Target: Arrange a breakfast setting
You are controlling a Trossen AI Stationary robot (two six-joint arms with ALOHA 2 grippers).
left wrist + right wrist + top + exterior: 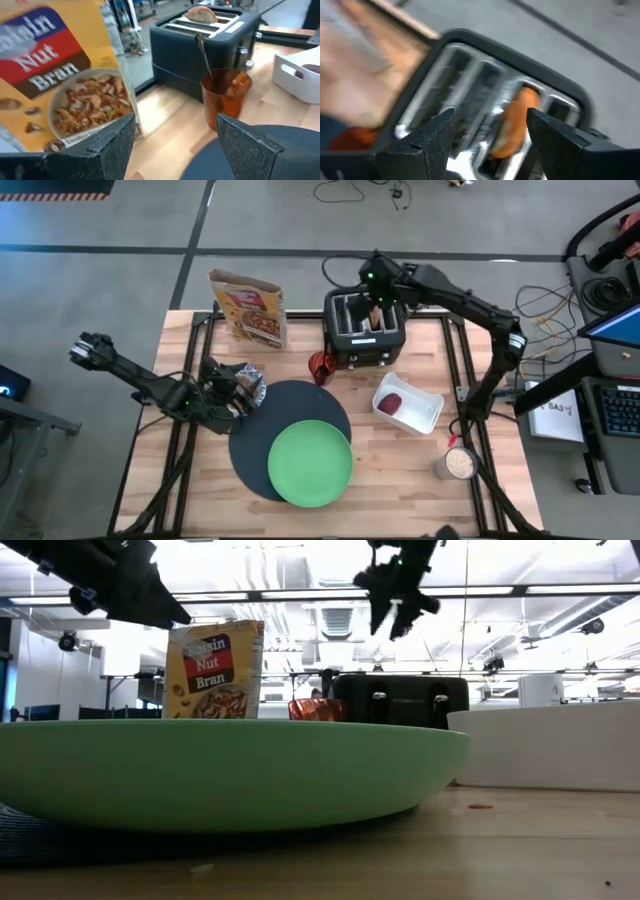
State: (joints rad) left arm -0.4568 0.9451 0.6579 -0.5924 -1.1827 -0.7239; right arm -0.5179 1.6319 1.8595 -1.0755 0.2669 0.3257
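Observation:
A lime-green plate (310,463) lies on the big round black mat (262,420). The tan bagel (375,315) stands in a slot of the black toaster (362,345); it also shows in the right wrist view (514,125). My right gripper (374,278) hangs open above it, clear of the toaster in the low view (395,602). My left gripper (238,388) is open and empty, raised above the table's left part (120,580). The blue-and-white bowl (256,386) shows beside it, partly hidden. The dark spoon (202,47) stands in an orange cup (225,95). The dark-red lump (392,402) lies in the white tray (425,408).
A Raisin Nut Bran box (250,308) stands at the far left of the table, next to the toaster. A small jar (458,463) stands near the right edge. Bare wood shows at the near left and near right.

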